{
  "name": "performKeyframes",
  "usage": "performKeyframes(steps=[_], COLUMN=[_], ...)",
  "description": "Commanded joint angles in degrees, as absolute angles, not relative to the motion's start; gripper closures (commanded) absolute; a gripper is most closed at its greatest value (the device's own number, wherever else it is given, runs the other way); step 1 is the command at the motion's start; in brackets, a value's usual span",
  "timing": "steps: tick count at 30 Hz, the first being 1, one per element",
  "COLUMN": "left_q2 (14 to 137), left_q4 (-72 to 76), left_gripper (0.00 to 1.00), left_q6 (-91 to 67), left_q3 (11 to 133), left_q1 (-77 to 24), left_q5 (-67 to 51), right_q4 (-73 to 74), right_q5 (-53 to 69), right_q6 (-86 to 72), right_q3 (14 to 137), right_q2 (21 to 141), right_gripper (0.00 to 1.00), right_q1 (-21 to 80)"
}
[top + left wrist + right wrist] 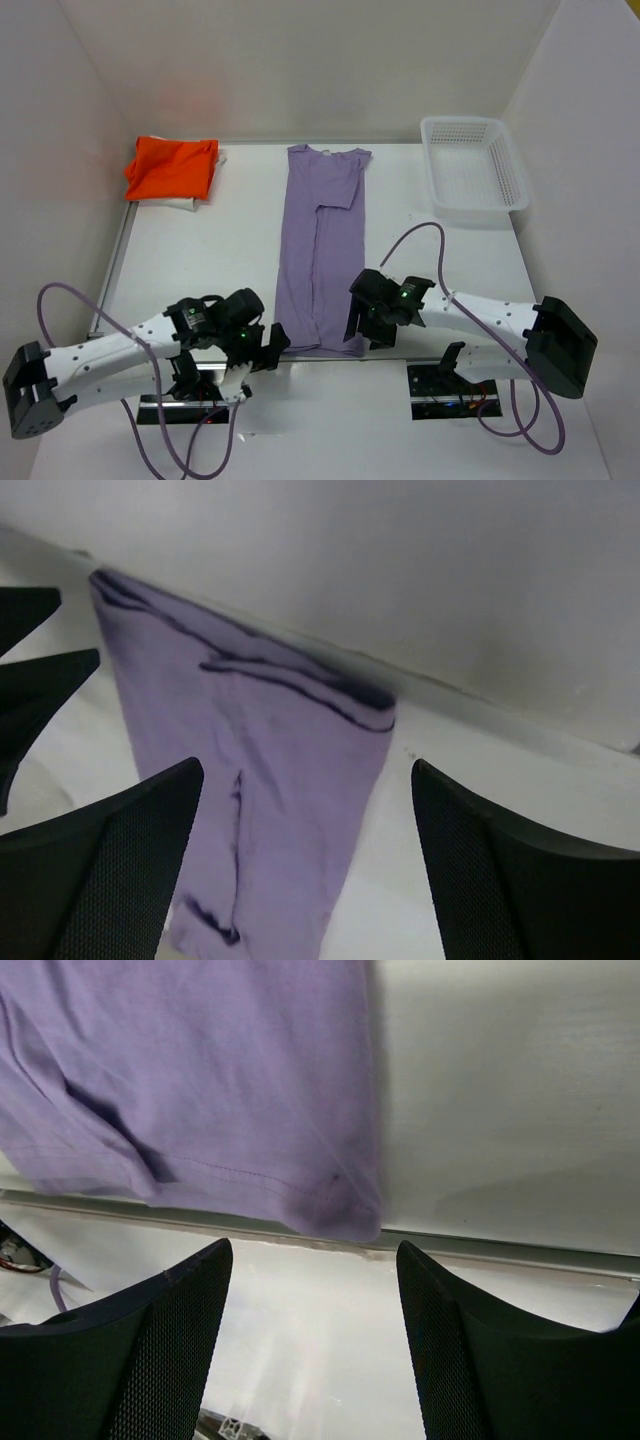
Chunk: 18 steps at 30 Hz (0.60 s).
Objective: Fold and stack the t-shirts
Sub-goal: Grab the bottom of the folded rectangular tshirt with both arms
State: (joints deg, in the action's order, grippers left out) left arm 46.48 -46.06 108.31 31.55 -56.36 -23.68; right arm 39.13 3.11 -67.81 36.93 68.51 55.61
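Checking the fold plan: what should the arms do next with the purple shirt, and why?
The lavender t-shirt lies as a long narrow strip, sides already folded in, unlike the compact orange t-shirt. The left gripper and right gripper sit open at its near hem, holding nothing. So probably close them on the two hem corners, ready to fold toward the collar.

We're looking down on a white desk (230, 250), boxed in on three sides by plain white panels: the back wall (300, 70) straight ahead, the left wall (50, 150) and the right wall (590, 130) closing in. A thin metal rail (112, 265) runs along the desk's left edge, and a metal strip (500, 1250) lines its near edge. The light is soft and even, the shadows faint, with a slight pink tint low on the back wall's left part.
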Motion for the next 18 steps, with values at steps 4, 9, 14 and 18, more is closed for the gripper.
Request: performKeyframes(steps=[4, 9, 14, 18], left_q2=[59.7, 64.2, 66.9, 75.1], left_q4=[-38.4, -37.1, -34.4, -32.1], left_gripper=[0.23, 0.30, 0.33, 0.37], left_q6=[111.9, 111.2, 106.9, 100.6], left_q3=[30.7, 31.2, 30.1, 33.2], left_q1=[-59.3, -59.3, -59.9, -59.9], left_q5=[-24.5, -22.0, -21.6, -19.8], right_q4=[37.4, 38.1, 38.1, 38.1], right_q5=[4.3, 4.3, 5.4, 5.4], right_q6=[-68.7, -69.3, -69.8, -69.8], right_q3=[35.1, 33.8, 32.8, 32.3], right_q2=[66.7, 64.9, 63.8, 63.8], right_gripper=[0.28, 0.28, 0.28, 0.28], right_q1=[55.9, 55.9, 55.9, 55.9])
